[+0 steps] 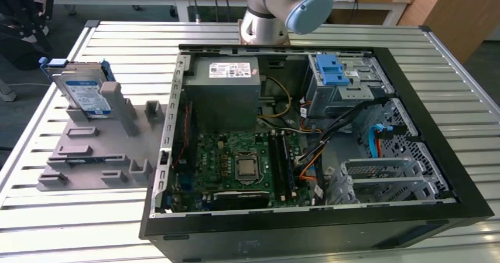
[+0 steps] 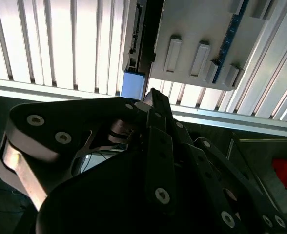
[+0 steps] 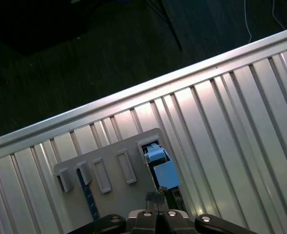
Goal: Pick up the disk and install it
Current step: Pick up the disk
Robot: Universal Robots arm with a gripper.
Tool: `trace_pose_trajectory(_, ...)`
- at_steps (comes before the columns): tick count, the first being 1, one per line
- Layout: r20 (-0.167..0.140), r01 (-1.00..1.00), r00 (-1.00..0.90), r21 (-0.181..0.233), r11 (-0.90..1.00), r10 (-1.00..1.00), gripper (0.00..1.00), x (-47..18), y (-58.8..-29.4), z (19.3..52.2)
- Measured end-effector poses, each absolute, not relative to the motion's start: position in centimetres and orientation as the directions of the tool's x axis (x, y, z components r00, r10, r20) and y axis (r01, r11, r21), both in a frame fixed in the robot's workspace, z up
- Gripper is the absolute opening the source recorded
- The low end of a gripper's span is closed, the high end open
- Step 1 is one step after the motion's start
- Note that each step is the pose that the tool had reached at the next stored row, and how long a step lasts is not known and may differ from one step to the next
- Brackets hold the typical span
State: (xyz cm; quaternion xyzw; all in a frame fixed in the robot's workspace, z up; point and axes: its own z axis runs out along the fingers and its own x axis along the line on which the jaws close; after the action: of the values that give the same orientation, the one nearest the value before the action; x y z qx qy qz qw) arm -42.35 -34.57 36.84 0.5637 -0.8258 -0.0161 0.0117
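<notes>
The disk (image 1: 82, 90) is a silver drive with a white-and-blue label in a blue bracket. It stands upright on its edge in a slot of the grey holder plate (image 1: 86, 157), at the exterior view's left. In both wrist views I see it end-on from above, as a blue bracket end (image 3: 161, 168) and a thin edge (image 2: 137, 44). My gripper (image 1: 23, 23) hangs high over the table's far left corner, clear of the disk. Its fingertips (image 2: 151, 96) meet with nothing between them, and they also touch in the first wrist view (image 3: 155, 195).
An open black computer case (image 1: 437, 175) lies on the slatted metal table (image 1: 78, 216). Inside are a grey power-supply box (image 1: 226, 90), a green motherboard (image 1: 242, 163), cables and a drive cage with blue latch tabs (image 1: 332, 69). The table edge (image 3: 133, 90) and dark floor lie beyond the holder.
</notes>
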Motion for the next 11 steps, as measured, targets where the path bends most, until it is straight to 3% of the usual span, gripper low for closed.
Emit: trace_pose_trajectory(11, 0.001, -0.936, -0.35, 0.04, 0.35, -0.937, 0.11, -42.35, -34.57, 36.84)
